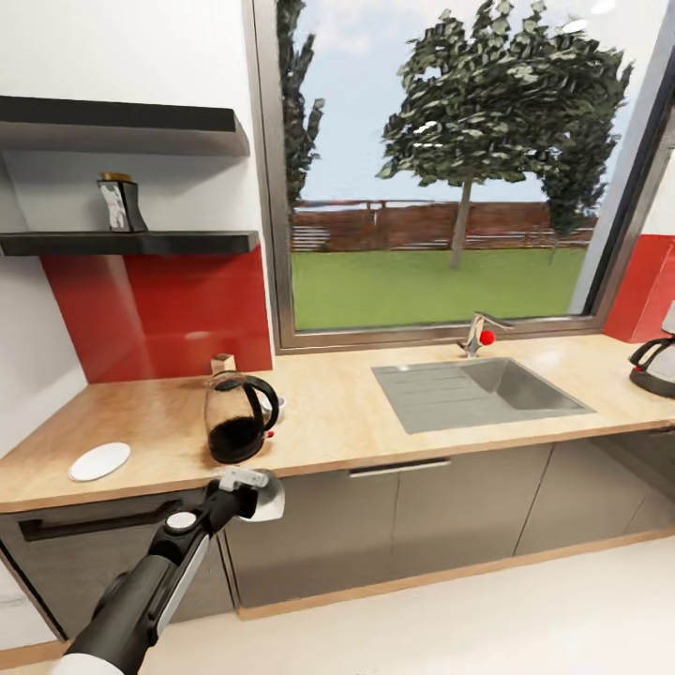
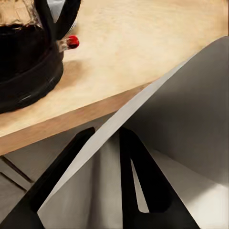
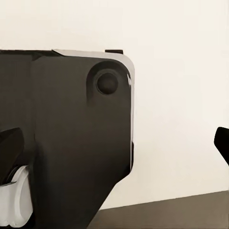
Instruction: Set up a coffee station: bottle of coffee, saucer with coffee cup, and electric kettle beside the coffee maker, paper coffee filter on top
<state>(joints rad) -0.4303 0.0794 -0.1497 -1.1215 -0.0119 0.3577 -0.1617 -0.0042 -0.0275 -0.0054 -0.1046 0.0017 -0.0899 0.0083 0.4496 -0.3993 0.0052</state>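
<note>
Paper filter in hand, coffee maker far down the table

My left pincer [image 1: 255, 495] is clamped on the paper coffee filter [image 2: 143, 157], just below the table [image 1: 356, 422] edge by the electric kettle [image 1: 236, 417]. I judge it must travel right to the coffee maker [image 1: 656, 361]. My right pincer's state I cannot tell. No writing is readable.

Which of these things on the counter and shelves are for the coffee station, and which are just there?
For the job:
electric kettle
saucer
bottle of coffee
paper coffee filter, in the left gripper
coffee maker

Just there:
sink
tap
</note>
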